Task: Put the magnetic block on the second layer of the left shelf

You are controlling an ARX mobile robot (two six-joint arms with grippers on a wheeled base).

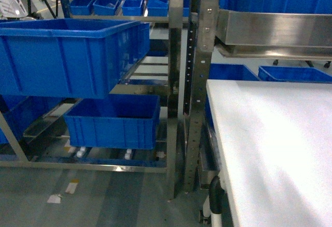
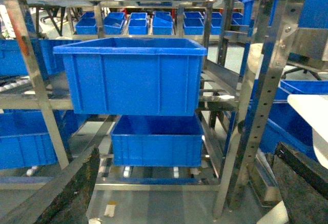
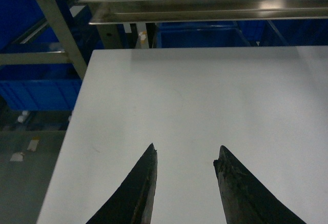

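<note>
The magnetic block shows in none of the views. The left shelf [image 1: 175, 81] is a stainless-steel rack with perforated uprights. Its second layer [image 1: 148, 74] carries a large blue bin [image 1: 67, 55], and bare rails and roller tracks [image 2: 218, 93] lie to the right of that bin. My left gripper [image 2: 187, 149] faces this rack from a distance, open wide, with nothing between its dark fingers [image 2: 72, 188]. My right gripper [image 3: 187, 147] is open over the white tabletop [image 3: 205, 96] and holds nothing. Neither gripper appears in the head view.
A smaller blue bin [image 1: 114, 120] sits on the rack's bottom tier. Several small blue bins [image 1: 119, 3] line a far shelf. The white table [image 1: 275, 144] fills the right side, with a steel shelf [image 1: 275, 29] overhanging it. Paper scraps [image 1: 62, 193] lie on the floor.
</note>
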